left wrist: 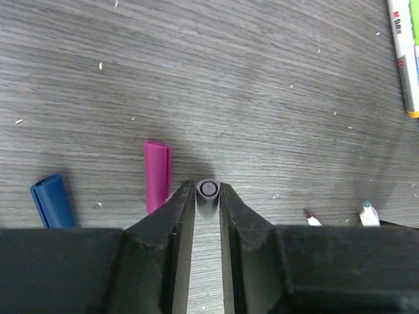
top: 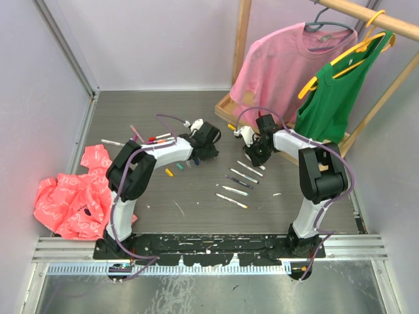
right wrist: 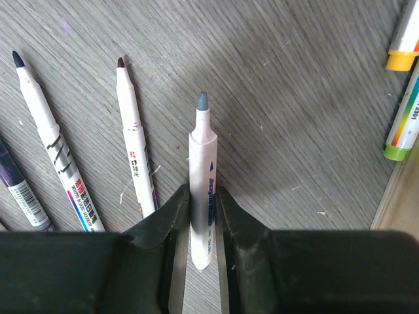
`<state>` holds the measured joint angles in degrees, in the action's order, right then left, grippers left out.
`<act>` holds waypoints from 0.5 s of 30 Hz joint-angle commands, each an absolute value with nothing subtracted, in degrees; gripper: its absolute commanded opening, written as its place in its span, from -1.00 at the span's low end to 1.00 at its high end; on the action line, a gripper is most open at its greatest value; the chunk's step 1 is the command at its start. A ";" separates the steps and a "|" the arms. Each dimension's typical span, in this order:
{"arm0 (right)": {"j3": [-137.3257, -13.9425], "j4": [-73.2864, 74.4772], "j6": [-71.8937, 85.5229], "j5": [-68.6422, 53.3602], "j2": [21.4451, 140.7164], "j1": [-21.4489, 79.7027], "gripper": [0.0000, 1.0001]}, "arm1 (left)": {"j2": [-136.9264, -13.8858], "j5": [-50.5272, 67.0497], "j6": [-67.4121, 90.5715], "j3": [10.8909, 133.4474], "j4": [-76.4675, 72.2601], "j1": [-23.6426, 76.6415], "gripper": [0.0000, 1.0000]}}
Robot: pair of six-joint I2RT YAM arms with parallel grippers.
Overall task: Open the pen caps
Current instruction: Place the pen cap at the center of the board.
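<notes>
The left claw [left wrist: 208,185] is narrow, pinching a small grey plastic pen cap [left wrist: 208,190] seen end-on. A magenta plastic cap [left wrist: 157,174] lies just beside it on the grey wood-grain table [left wrist: 275,98]. The right claw [right wrist: 203,191] clamps a slim white uncapped pen [right wrist: 201,147], its blue-grey tip pointing forward.

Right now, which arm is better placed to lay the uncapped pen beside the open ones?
Right. The right gripper holds the uncapped pen, with open pens lying beside it. The left gripper pinches only a grey cap.
</notes>
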<state>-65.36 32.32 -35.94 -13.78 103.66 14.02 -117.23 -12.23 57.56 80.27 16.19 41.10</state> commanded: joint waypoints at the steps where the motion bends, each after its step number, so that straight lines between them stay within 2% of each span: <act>1: -67.63 32.08 -36.43 -13.32 103.86 14.05 -0.46 | -117.16 -13.35 56.70 82.84 16.01 40.55 -0.49; 10: -67.77 32.63 -36.04 -14.33 102.06 14.06 -0.33 | -116.22 -12.47 55.98 83.14 16.27 40.43 -0.42; 15: -67.71 32.61 -35.61 -15.24 100.04 14.06 -0.29 | -111.76 -10.45 55.00 80.91 14.71 40.41 -0.39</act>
